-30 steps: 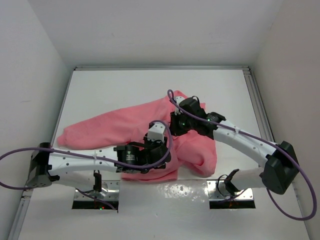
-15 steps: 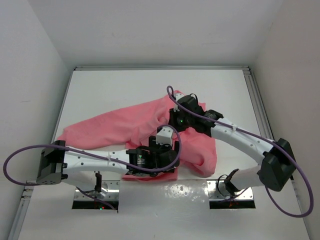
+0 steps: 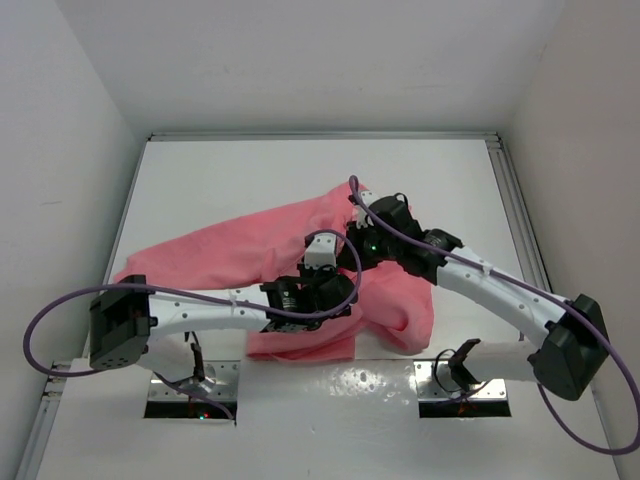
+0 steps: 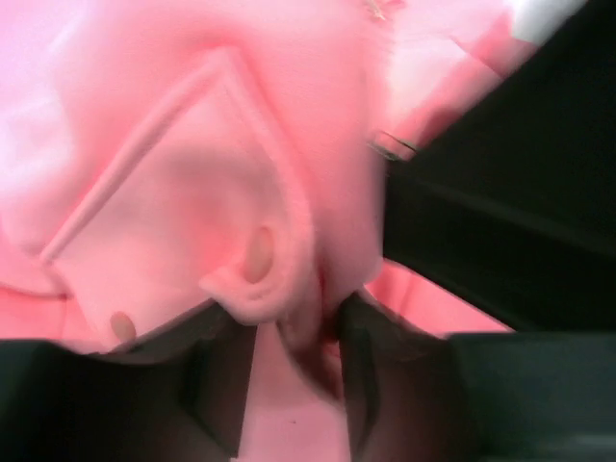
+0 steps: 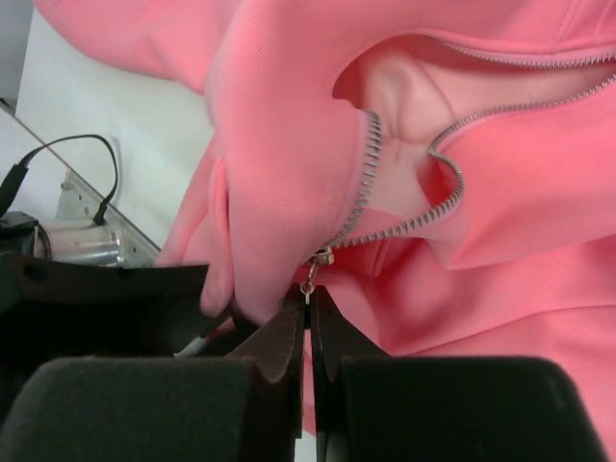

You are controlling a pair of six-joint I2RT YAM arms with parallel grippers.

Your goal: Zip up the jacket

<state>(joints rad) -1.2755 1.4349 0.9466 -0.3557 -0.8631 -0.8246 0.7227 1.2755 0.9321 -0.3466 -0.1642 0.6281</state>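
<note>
Near edge: the hem of the jacket (image 3: 300,345) lies just inside the near edge of the table (image 3: 250,165) at 6 o'clock, between my two bases.
Left gripper (image 4: 289,332): narrow, pinching a fold of fleece. The pocket flap (image 4: 192,183) and its snap (image 4: 258,252) sit just beyond my fingers (image 4: 217,385).
Right gripper (image 5: 308,303): closed tight on the zipper pull (image 5: 316,262). In the top view it sits just at 1 o'clock of my left gripper, almost touching it.
Zipper teeth (image 5: 404,226): beyond the pull the two rows stand apart. They gape in a loop toward 1 o'clock in the right wrist view.
Jacket position: mid-table, with the body bunched toward 4 o'clock. One sleeve (image 3: 170,262) stretches to 9 o'clock and its end lies near the left wall (image 3: 70,200).
Room: white tabletop shows at 12 o'clock from the collar to the far wall (image 3: 320,70). A wider strip shows at 3 o'clock, before the side rail (image 3: 515,220).
</note>
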